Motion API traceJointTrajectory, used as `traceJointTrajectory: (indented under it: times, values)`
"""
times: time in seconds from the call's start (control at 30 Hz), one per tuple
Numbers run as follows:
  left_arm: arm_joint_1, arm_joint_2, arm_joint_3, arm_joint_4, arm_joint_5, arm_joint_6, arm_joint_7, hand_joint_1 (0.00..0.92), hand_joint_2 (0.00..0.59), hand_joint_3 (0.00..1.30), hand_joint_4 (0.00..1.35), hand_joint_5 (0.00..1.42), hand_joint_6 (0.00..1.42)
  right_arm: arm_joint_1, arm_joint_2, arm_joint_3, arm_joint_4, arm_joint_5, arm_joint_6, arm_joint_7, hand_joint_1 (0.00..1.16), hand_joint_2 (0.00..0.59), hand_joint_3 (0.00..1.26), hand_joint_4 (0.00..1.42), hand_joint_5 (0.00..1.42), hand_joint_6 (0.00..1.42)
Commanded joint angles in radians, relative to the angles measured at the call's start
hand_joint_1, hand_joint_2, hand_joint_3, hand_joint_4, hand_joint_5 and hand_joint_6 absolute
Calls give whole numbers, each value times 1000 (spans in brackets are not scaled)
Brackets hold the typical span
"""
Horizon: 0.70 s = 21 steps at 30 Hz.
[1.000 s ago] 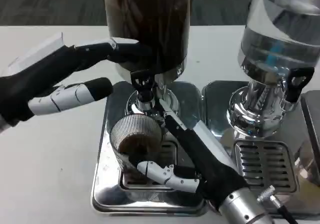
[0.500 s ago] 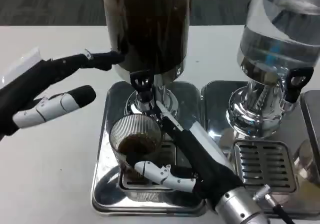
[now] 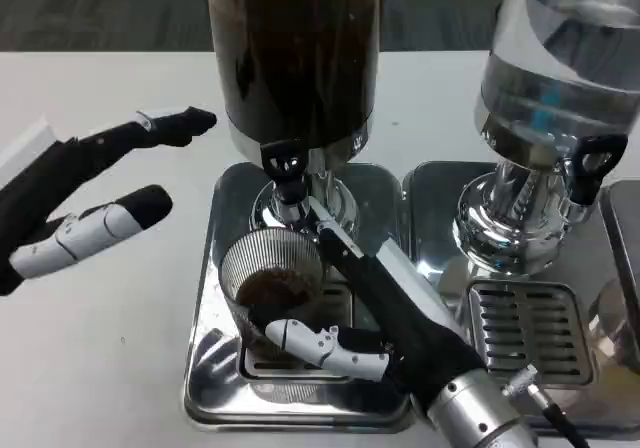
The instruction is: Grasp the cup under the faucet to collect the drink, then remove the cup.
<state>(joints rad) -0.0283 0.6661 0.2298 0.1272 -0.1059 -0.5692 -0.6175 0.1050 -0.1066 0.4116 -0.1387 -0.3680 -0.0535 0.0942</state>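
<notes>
A ribbed clear cup with dark drink at its bottom stands on the steel drip tray under the black-handled faucet of the dark drink dispenser. My right hand is open around the cup: one finger reaches along its far right side and a white finger curls around its front. My left hand hovers open over the table to the left of the dispenser, fingers spread, touching nothing.
A second dispenser with clear liquid stands at right, with its own black tap and grated drip tray. White table lies at left and front.
My left hand has drawn back to the left, away from the dark dispenser. My right hand is still open around the cup, which stays under the faucet.
</notes>
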Motion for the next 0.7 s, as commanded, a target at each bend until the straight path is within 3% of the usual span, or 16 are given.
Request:
traceJointTrajectory:
  times: [0.03, 0.37, 0.7]
  values:
    - [29, 2, 14, 2, 12, -9, 22, 0, 118, 223, 171, 183, 140, -5, 2, 1, 34, 12, -33, -3, 560, 234, 0, 0, 0, 49]
    - [49, 4, 16, 7, 12, -9, 30, 0, 129, 223, 183, 191, 140, -26, -8, -1, 107, 54, -109, 25, 557, 201, 0, 0, 0, 20]
    - [52, 3, 17, 12, 14, -4, 33, 0, 138, 236, 193, 193, 140, -45, -3, -3, 166, 61, -137, 19, 542, 186, 0, 0, 0, 0]
